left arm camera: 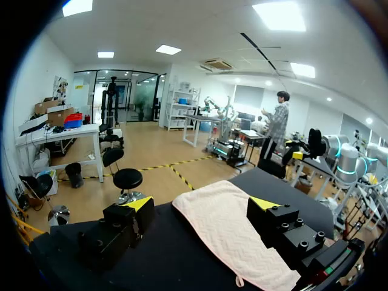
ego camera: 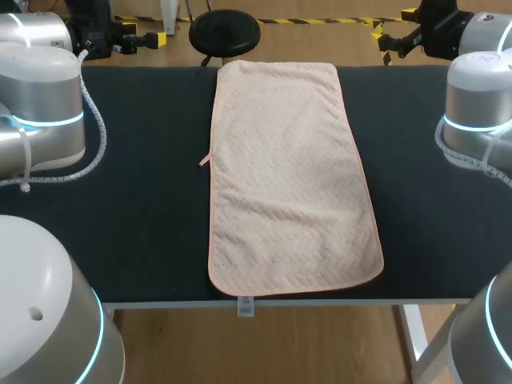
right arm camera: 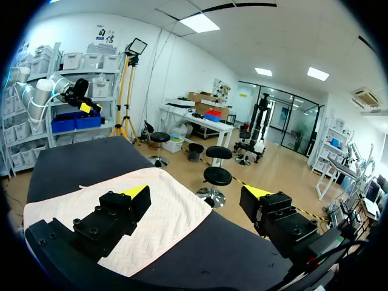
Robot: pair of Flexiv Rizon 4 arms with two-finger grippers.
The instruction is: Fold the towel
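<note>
A pale pink towel [ego camera: 290, 178] lies flat and unfolded, lengthwise down the middle of the dark table [ego camera: 136, 200], from its far edge to its front edge. A small loop [ego camera: 204, 162] sticks out of its left side and a label [ego camera: 246, 306] hangs over the front edge. My left gripper [ego camera: 140, 38] hangs open beyond the far left corner, and my right gripper [ego camera: 392, 26] hangs open beyond the far right corner. In the left wrist view, the left gripper [left arm camera: 201, 206] is well above the towel [left arm camera: 230, 239], holding nothing. The right gripper [right arm camera: 197, 194] is likewise above the towel [right arm camera: 173, 212], holding nothing.
The silver joints of my left arm [ego camera: 40, 104] and right arm [ego camera: 480, 104] overhang the table's sides. Another joint [ego camera: 48, 320] bulges at the front left corner. Bare dark tabletop flanks the towel on both sides.
</note>
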